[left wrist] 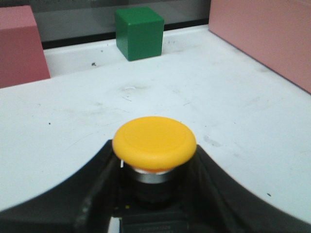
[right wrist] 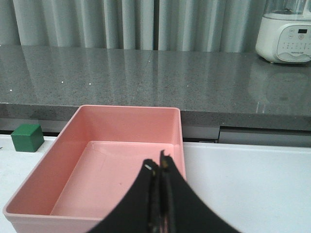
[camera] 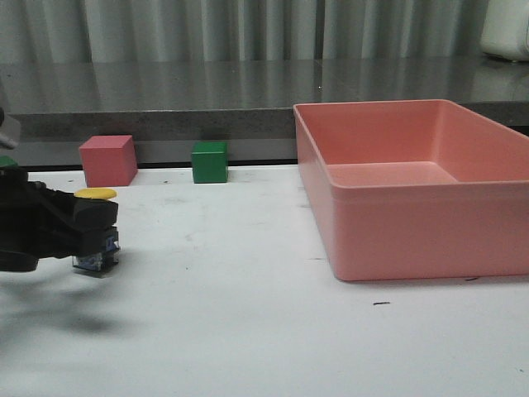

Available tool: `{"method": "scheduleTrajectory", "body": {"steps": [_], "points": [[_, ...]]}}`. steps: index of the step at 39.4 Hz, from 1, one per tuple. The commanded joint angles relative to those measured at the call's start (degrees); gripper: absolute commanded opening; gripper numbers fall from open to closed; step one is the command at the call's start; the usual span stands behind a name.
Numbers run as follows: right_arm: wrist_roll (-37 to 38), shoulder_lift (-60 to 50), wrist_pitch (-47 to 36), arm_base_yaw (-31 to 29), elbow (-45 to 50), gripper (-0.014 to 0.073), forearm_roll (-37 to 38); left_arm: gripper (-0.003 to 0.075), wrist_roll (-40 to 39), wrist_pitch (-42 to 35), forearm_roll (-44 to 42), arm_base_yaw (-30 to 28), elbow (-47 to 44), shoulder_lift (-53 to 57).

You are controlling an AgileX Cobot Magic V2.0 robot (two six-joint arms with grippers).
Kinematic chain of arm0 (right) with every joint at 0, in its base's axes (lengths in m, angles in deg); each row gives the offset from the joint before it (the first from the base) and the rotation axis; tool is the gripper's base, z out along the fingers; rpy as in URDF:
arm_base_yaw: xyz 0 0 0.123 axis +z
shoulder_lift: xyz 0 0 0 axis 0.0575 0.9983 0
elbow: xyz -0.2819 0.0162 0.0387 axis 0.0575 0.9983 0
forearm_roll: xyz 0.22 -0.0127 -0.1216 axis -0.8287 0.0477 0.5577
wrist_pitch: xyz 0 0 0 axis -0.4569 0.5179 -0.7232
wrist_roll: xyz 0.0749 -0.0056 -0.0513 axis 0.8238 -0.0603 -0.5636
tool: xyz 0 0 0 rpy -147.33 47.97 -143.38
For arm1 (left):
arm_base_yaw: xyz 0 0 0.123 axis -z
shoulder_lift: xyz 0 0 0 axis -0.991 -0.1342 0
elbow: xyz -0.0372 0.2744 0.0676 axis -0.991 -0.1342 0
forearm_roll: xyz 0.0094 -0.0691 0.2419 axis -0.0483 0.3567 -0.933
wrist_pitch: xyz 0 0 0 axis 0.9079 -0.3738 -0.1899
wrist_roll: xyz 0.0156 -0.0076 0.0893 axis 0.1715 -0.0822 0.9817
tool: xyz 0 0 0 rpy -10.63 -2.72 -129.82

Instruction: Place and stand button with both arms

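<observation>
The table (camera: pixel 248 331) is white and scuffed, with a large pink bin (camera: pixel 413 186) on its right half; the bin appears empty. A pink cube (camera: pixel 107 160) and a smaller green cube (camera: pixel 210 161) stand at the far edge, well apart from the work. The left gripper (camera: pixel 92 227) sits low at the table's left side and pinches the button (camera: pixel 96 231) by its collar and body, cap up. The button stands upright; its base appears to be at or just above the surface, but contact cannot be confirmed. The right gripper (right wrist: pixel 159 170) has its fingers pressed together on nothing, above the bin's near side, and does not show in the front view. Judgement: the placing is well advanced, the standing is nearly achieved, and what remains is release and confirmation that the button stays up unaided. The button shows a smooth yellow mushroom cap (left wrist: pixel 154 141), a metallic ring beneath it, a dark neck, and a blocky base with clear and bluish parts, partly hidden by the fingers.
</observation>
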Motion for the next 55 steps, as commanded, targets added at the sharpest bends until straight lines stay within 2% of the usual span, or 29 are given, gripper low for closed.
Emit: {"method": "scheduleTrajectory", "body": {"steps": [1, 8, 15, 20, 34, 42, 48, 55], "points": [[-0.51, 0.34, -4.85, 0.08, -1.44, -0.0062, 0.69, 0.0169, 0.13, -11.33, 0.79, -0.15, 0.55, 0.88], [-0.51, 0.34, -4.85, 0.08, -1.44, -0.0062, 0.69, 0.0193, 0.13, -11.42, 0.79, -0.15, 0.55, 0.75], [-0.51, 0.34, -4.85, 0.08, -1.44, -0.0062, 0.69, 0.0346, 0.13, -11.76, 0.79, -0.15, 0.55, 0.75], [-0.51, 0.34, -4.85, 0.08, -1.44, -0.0062, 0.69, 0.0427, 0.13, -11.76, 0.79, -0.15, 0.55, 0.75], [-0.51, 0.34, -4.85, 0.08, -1.44, -0.0062, 0.69, 0.0473, 0.13, -10.50, -2.19, -0.15, 0.55, 4.79], [-0.51, 0.34, -4.85, 0.08, -1.44, -0.0062, 0.69, 0.0503, -0.96, 4.87, -3.12, -0.15, 0.55, 15.58], [-0.51, 0.34, -4.85, 0.08, -1.44, -0.0062, 0.69, 0.0502, -9.47, 16.05, -3.11, -0.15, 1.27, 28.20], [-0.51, 0.34, -4.85, 0.08, -1.44, -0.0062, 0.69, 0.0486, -13.93, 37.67, -5.09, -0.15, 4.79, 41.62]]}}
